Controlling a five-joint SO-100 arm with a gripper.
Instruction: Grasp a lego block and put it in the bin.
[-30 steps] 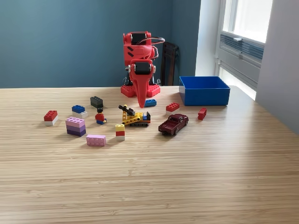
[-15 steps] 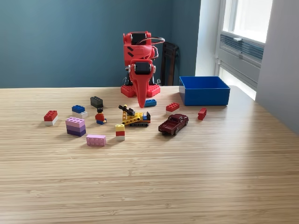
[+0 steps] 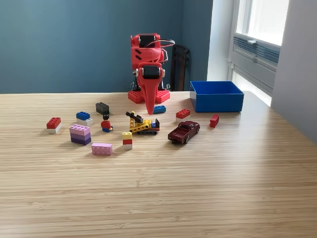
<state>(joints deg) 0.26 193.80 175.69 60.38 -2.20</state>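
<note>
I saw the red plastic arm folded low, its fingers (image 3: 149, 110) drawn to a closed point just above the pale, grained bench (image 3: 198, 188), holding nothing. A small blue brick (image 3: 159, 109) lay just beside the tip on the exterior view's right. The bin (image 3: 216, 96), a boxy blue tub, sat further right near the bench edge. Nothing had shifted since the earlier frames. The near half of the bench lay open.

Daylit, sharp frame, no motion blur.
Light enters from the window (image 3: 257, 29) on the exterior view's right; my table (image 3: 158, 198) reads evenly bright, mild sheen near the right edge, short soft shadows under bricks, blue wall (image 3: 64, 44) behind me dimmer.
</note>
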